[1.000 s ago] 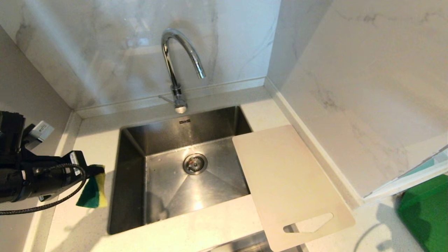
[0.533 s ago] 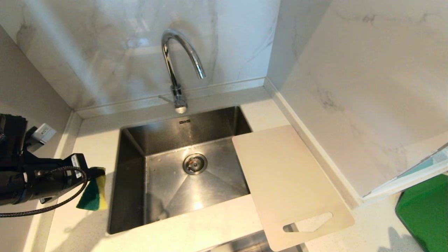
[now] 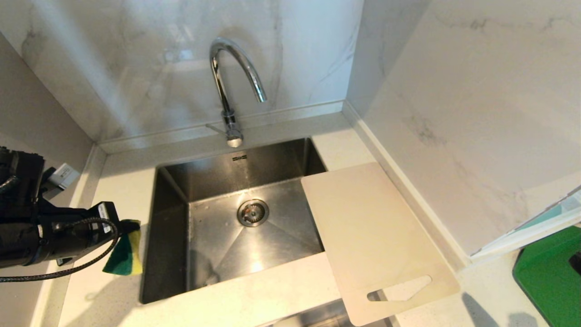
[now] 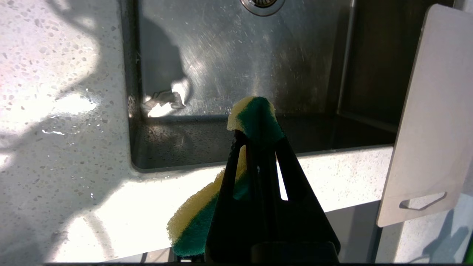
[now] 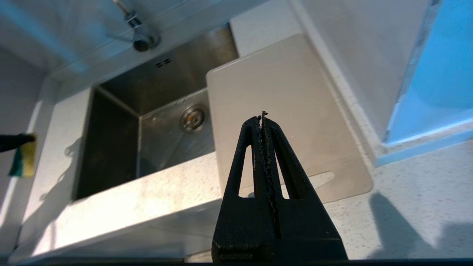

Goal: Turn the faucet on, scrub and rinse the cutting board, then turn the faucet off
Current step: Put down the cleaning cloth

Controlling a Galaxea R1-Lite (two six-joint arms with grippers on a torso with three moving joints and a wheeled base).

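- A kitchen corner with marble walls and a pale speckled counter (image 3: 254, 295) around a stainless steel sink (image 3: 172, 236).
- The chrome gooseneck faucet (image 3: 225, 91) stands behind the sink, its thin side lever (image 3: 214, 128) pointing to the robot's left. No water is running.
- The cutting board (image 3: 372, 236), pale beige plastic, lies flat on the counter at the sink's right. Its far left corner overhangs the basin, and its handle slot (image 3: 399, 289) sits at the near end, which juts past the counter's front edge.
- The left gripper (image 3: 119, 236) hovers above the counter left of the sink, jaws clamped on a yellow and green sponge (image 3: 123, 254) that hangs below them.
- The right gripper (image 5: 263, 123) is pressed shut and empty, above the counter's near right, pointing over the board.
- The board looks thin, light and fairly stiff, probably slippery once wet. The overhanging near end by the slot seems the easiest place to pinch it.
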